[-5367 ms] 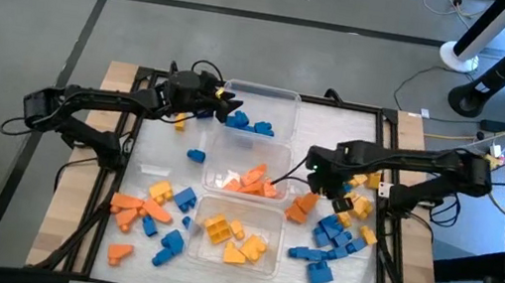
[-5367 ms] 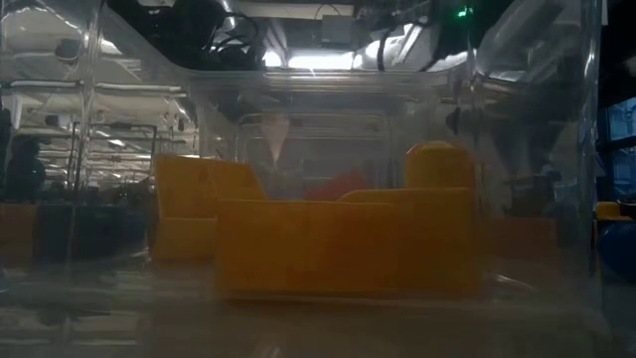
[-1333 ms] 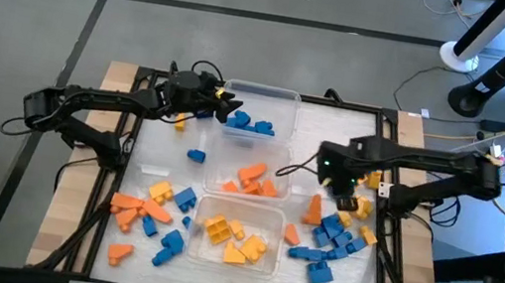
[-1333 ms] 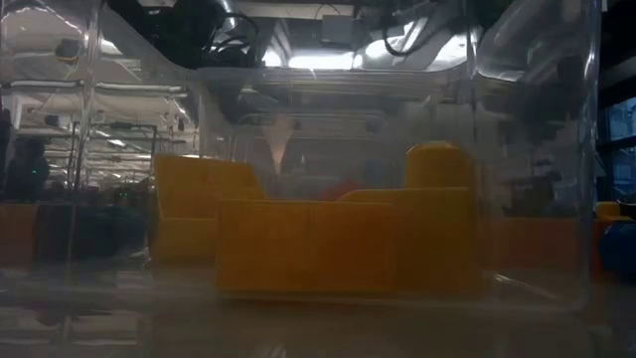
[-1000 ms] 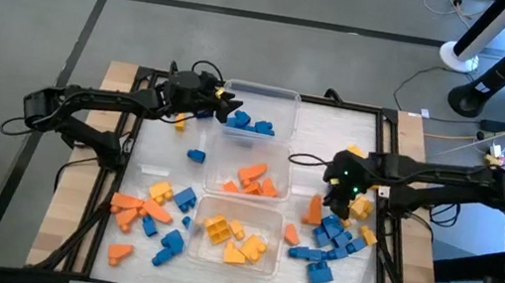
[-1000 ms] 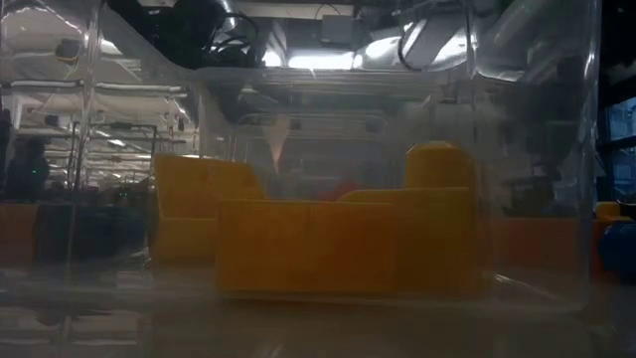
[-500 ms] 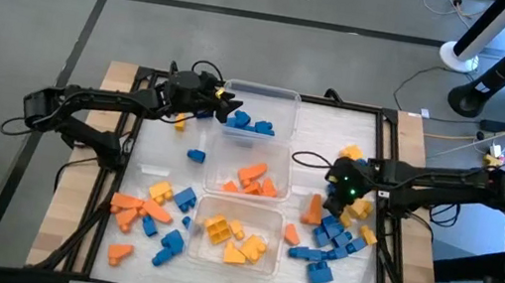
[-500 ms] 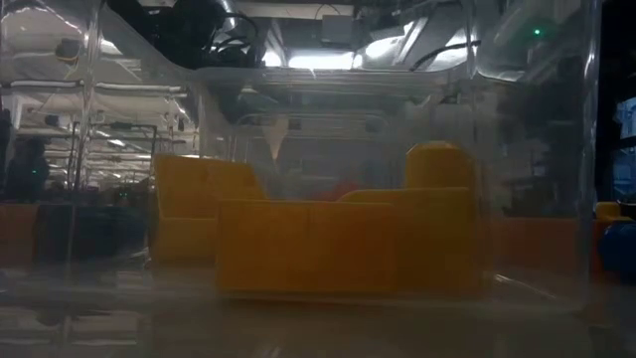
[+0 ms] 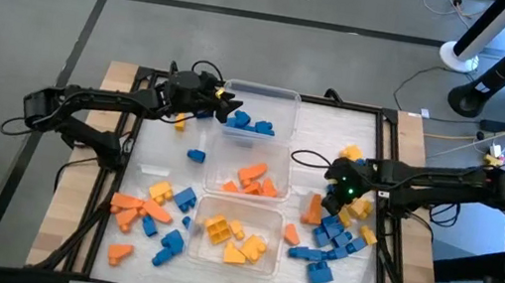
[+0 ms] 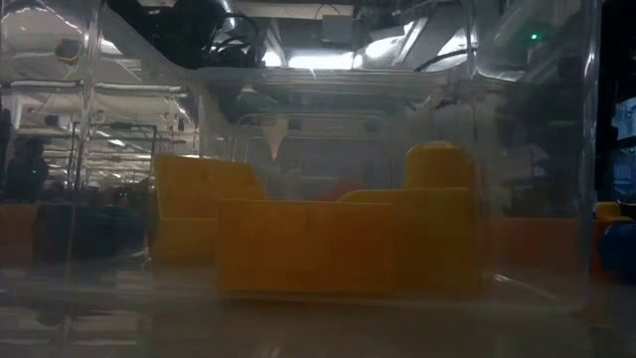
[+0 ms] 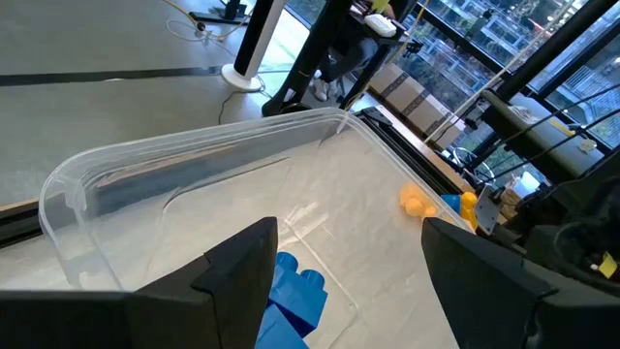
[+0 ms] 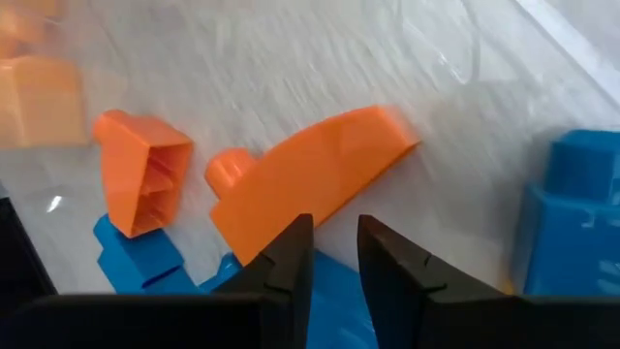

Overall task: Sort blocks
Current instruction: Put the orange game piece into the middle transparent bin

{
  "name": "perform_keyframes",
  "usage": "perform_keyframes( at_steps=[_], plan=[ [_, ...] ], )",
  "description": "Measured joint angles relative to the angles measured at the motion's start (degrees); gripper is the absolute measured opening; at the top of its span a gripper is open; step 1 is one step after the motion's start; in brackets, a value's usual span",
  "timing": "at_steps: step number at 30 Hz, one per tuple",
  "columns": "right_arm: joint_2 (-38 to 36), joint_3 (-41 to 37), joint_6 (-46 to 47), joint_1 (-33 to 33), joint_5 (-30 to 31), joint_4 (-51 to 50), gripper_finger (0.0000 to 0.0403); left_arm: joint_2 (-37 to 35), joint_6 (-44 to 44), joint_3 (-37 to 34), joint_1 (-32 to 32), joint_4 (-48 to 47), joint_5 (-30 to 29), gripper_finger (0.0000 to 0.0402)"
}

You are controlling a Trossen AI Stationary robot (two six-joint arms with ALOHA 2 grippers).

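- Right gripper (image 9: 332,202) sat right of centre in the high view, low over the loose pile; in its wrist view the two fingers (image 12: 291,257) stood nearly together with only a thin gap, and nothing showed between them, so it held no block.
- Curved orange block (image 12: 310,179) lay just beyond those fingertips on the table sheet, with a hollow orange piece (image 12: 143,184) beside it; the narrow setting probably suited a descent onto one thin edge.
- Right-hand pile (image 9: 333,239) of blue, orange and yellow blocks lay at lower right of the high view, unsorted, which explains the gripper's station there.
- Left gripper (image 9: 224,109) hung at upper centre-left of the high view, over the edge of the top tub (image 9: 284,96); its wrist view showed the jaws spread wide and empty, with blue blocks (image 11: 295,296) in the tub below.
- Three clear tubs stood in a column at frame centre: blue in the top one, orange blocks (image 9: 252,179) in the middle, yellow blocks (image 9: 233,239) in the bottom, one colour per container.
- Left-hand scatter (image 9: 151,217) of mixed blocks remained at lower left, so sorting looked roughly part done.
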Motion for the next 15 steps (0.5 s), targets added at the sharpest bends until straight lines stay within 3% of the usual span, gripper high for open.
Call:
perform_keyframes(
  at_steps=[15],
  plan=[
    [8.28,-0.02,-0.35,0.0,-3.7,6.25,0.0085,0.0,0.0,0.0,0.0,-0.02,0.02,0.0246]
  ],
)
